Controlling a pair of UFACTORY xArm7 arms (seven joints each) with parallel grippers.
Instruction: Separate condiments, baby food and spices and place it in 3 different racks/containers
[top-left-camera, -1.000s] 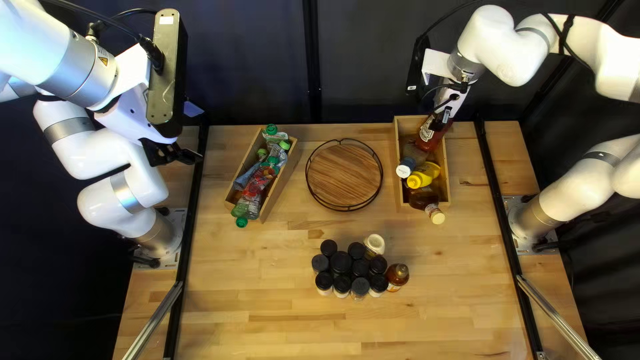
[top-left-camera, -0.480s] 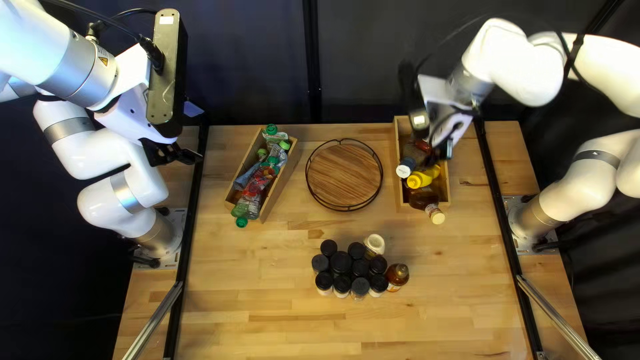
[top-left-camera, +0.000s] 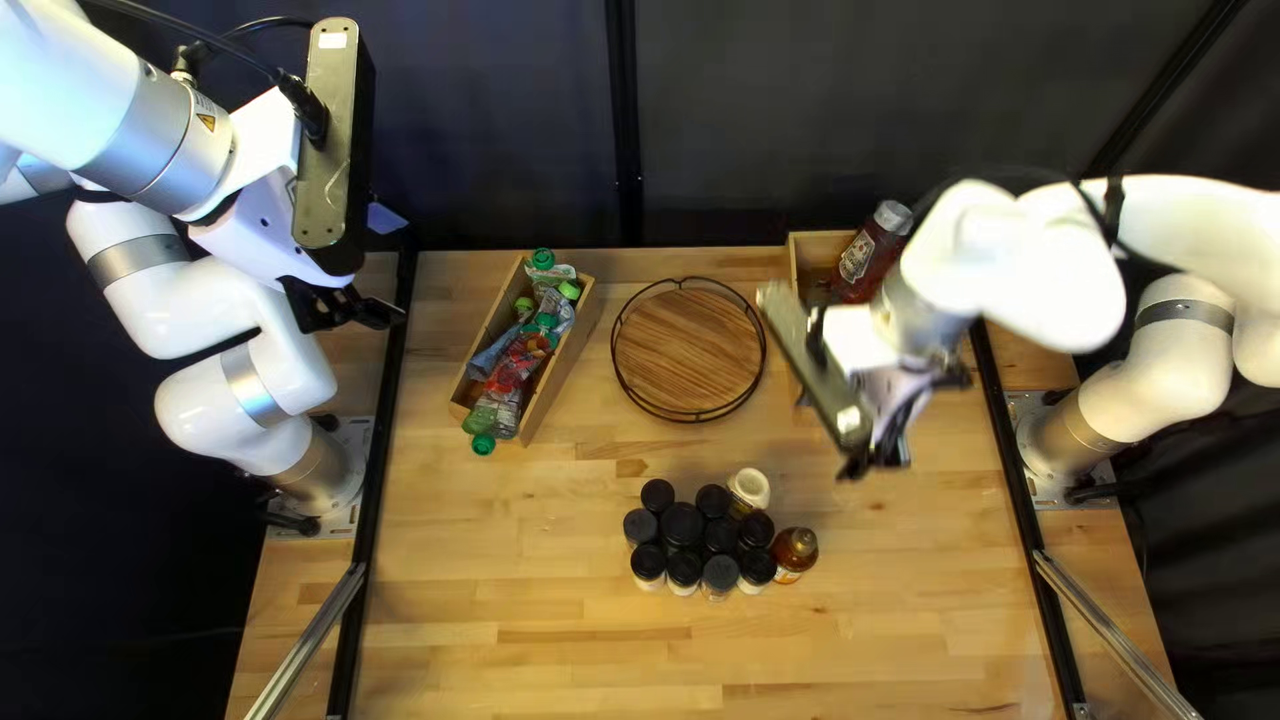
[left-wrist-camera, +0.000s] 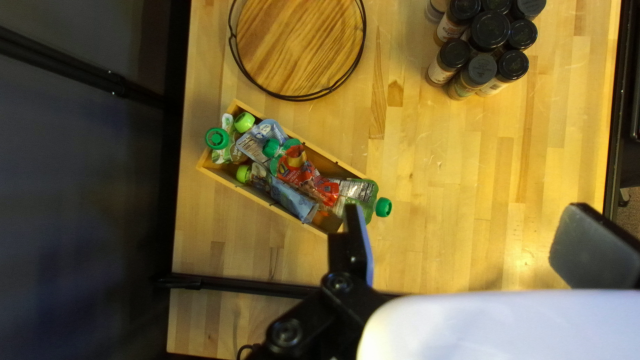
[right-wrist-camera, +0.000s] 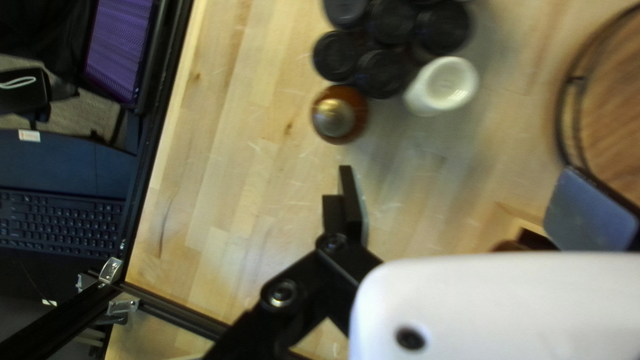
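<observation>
In the top left view my right gripper [top-left-camera: 874, 460] hangs between the right wooden box [top-left-camera: 811, 254] and the jar cluster [top-left-camera: 683, 527]; a red sauce bottle [top-left-camera: 867, 260] stands in that box, the rest hidden by the arm. My left gripper [top-left-camera: 360, 314] is over the table's left edge. The left box holds baby food pouches [top-left-camera: 514, 363]. The left wrist view has my left gripper [left-wrist-camera: 460, 250] open and empty. Seen in the right wrist view, my right gripper [right-wrist-camera: 457, 207] is open and empty, with an amber bottle [right-wrist-camera: 340, 115] and a white-capped bottle [right-wrist-camera: 441, 87] ahead of it.
A round wooden tray with a black wire rim [top-left-camera: 756, 350] stands between the two boxes. Black rails [top-left-camera: 387, 400] run along the table's sides. In the right wrist view a keyboard [right-wrist-camera: 60, 223] lies beyond the table's edge.
My right arm has swung from above the right box toward the near side and the jars. The red sauce bottle, earlier at its fingers, is now left in the box. The left arm has stayed put.
</observation>
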